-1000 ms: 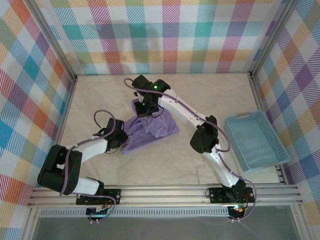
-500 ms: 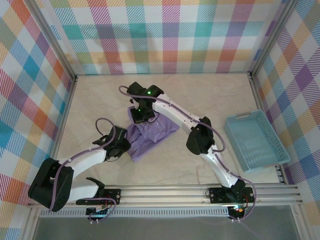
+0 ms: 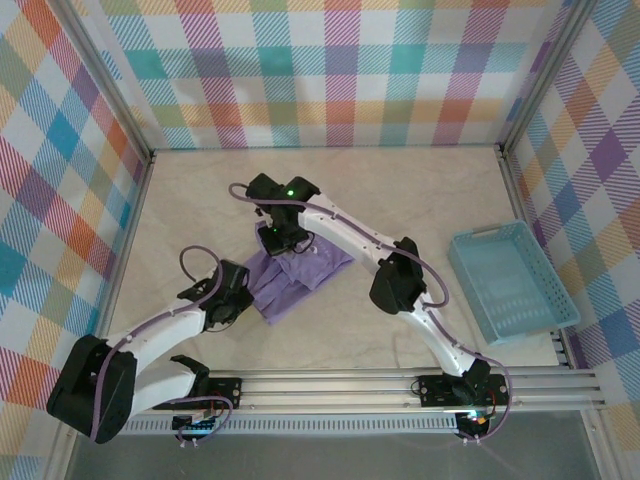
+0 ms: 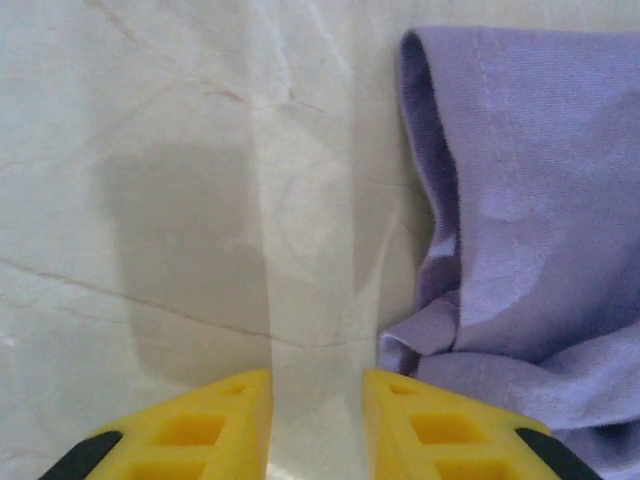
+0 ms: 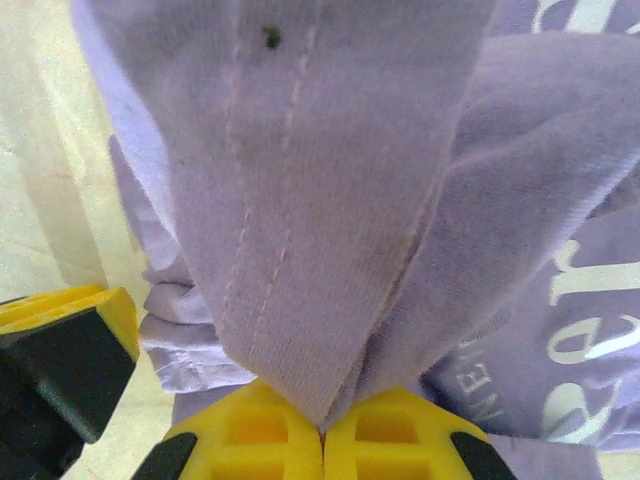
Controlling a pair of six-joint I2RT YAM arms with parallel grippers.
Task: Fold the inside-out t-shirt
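Your lavender-purple short-sleeved t-shirt of soft thin fabric lies crumpled near the middle of the cream, cloth-covered surface, a little toward its left edge. It is bunched into a loose heap with folds running across it, not spread flat.

Your right pincer sits at the far side of the heap. From its wrist camera you see the yellow jaws pressed together on a fold of the t-shirt, a double-stitched hem rising straight out of the pinch. White lettering shows on the fabric to the right of that fold, too cropped to read as a whole.

Your left pincer is at the heap's left side, low over the surface. In its wrist view the yellow jaws stand a narrow gap apart with only bare surface between them; they hold nothing. The t-shirt's edge, with a rolled hem and a small tuck of cloth, lies just beside the right-hand jaw.

A light blue plastic basket with slotted walls sits at the right edge of the surface, well apart from the t-shirt.
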